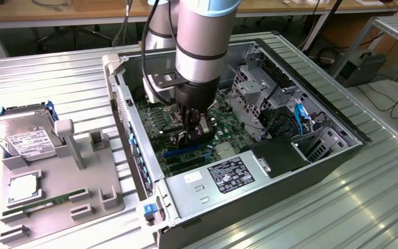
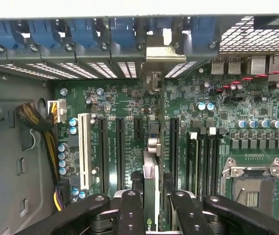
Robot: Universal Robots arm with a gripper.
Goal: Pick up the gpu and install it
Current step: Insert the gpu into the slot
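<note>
GPU card [image 2: 150, 188], a thin flat board seen edge-on with a dark face and a pale top edge, stands upright between the black fingers [image 2: 130, 210] of the hand [image 2: 151, 205], which is closed on it. In the wrist view its silver metal bracket [image 2: 160, 54] reaches the rear slot wall of the open grey desktop computer case [image 1: 337, 155], and the card lies in line with the black expansion slots of the green motherboard [image 2: 203, 127]; whether it is fully seated cannot be told. In the exterior view the hand [image 1: 192, 136] reaches down into the middle of the case, the grey and silver robot arm [image 1: 199, 46] rising above it.

Small white print runs along the slots but is too fine to read. The silver power supply box [image 1: 213, 181] at the near end of the case carries a black label with white text, also unreadable.

Beside the card stand one white slot [image 2: 84, 152], a bare processor socket [image 2: 252, 183] and a bundle of yellow and black cables [image 2: 41, 122]. On the ribbed metal tabletop [image 1: 365, 207], at the exterior view's left, a grey parts holder [image 1: 88, 181] carries a silver hard drive with a white label [image 1: 23, 137], a narrow green memory stick [image 1: 47, 201] and a square silver processor [image 1: 25, 188].
</note>
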